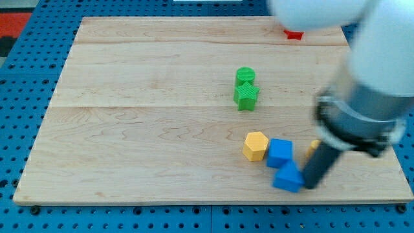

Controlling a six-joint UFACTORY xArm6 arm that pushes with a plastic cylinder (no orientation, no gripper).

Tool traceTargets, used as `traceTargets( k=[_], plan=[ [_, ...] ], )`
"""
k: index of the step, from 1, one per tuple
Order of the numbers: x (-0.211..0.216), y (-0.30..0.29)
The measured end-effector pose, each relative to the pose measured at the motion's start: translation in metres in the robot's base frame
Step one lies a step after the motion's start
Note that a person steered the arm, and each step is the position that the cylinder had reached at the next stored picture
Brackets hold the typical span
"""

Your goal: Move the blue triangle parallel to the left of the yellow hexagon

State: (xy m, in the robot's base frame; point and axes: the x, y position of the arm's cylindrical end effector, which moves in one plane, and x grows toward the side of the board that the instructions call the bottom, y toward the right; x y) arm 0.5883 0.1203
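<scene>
Blocking leftward: blue cube [279, 153], yellow hexagon [255, 145].

The arm's pale body [336, 16] is blurred and cut off at the view's top and right. It hides most of a red block [294, 35]. The rod covers part of a yellow-orange block [313, 146], shape unreadable.

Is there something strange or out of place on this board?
Nothing looks damaged or spilled. One oddity: the blue triangle sits to the lower right of the yellow hexagon, not on its left, with my tip touching its right side.
</scene>
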Motion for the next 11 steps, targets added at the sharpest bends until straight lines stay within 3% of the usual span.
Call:
traceTargets(
  k=[1, 2, 3, 4, 5, 6, 8, 9, 11],
  plan=[
    [-0.01, 0.029],
    [0.029, 0.051],
    [0.031, 0.046],
    [0.031, 0.015],
    [0.03, -0.086],
    [0.004, -0.158],
    [0.03, -0.114],
    [0.001, -0.054],
    [-0.033, -0.051]
  ],
)
